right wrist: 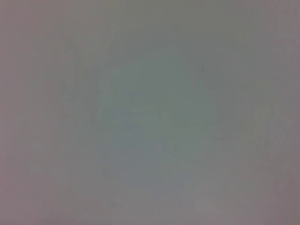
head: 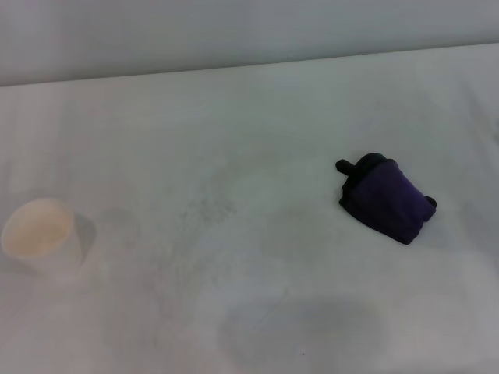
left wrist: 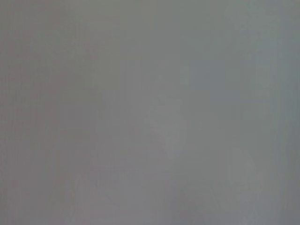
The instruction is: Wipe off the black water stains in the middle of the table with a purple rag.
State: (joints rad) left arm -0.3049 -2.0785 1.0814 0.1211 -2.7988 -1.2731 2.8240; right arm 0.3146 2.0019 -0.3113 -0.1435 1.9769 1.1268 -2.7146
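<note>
The purple rag (head: 384,198) lies crumpled on the white table (head: 257,117), right of the middle, with black edging and a black tab at its far corner. No dark round blot shows on the table; only faint grey smudges (head: 209,209) mark the middle. Neither gripper nor arm shows in the head view. The left wrist view and the right wrist view show only a plain grey surface, with no fingers in them.
A white paper cup (head: 43,238) stands upright at the left side of the table. The table's far edge (head: 249,68) meets a pale wall. A soft grey shadow (head: 304,331) lies near the front edge.
</note>
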